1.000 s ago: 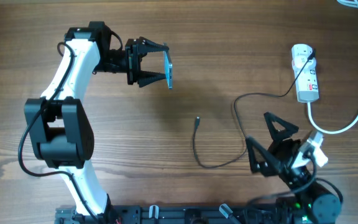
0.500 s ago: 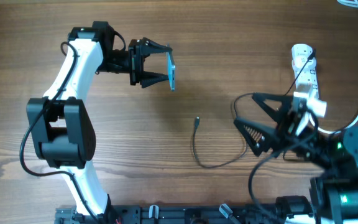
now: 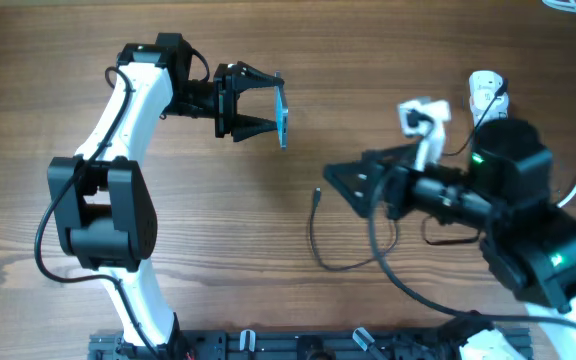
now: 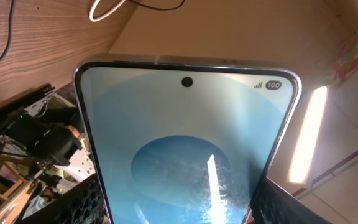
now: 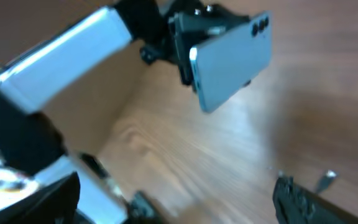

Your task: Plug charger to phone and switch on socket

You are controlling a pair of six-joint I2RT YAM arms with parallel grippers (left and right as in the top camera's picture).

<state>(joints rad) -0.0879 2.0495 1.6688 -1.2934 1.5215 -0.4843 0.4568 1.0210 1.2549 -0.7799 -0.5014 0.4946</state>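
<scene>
While clamping the phone [image 3: 281,113] aloft in the left gripper [image 3: 268,103], leaves the charger [image 3: 333,262] loose on the table [image 3: 418,40], unplugged; has yet to grasp it or switch the socket [image 3: 485,88]; spreads the right gripper [image 3: 346,190] wide, now swung in from the near corner to high above the table

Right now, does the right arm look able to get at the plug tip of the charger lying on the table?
Probably yes. The right gripper hangs open well above the plug tip, with nothing between them. The left gripper holds the phone well clear.
</scene>
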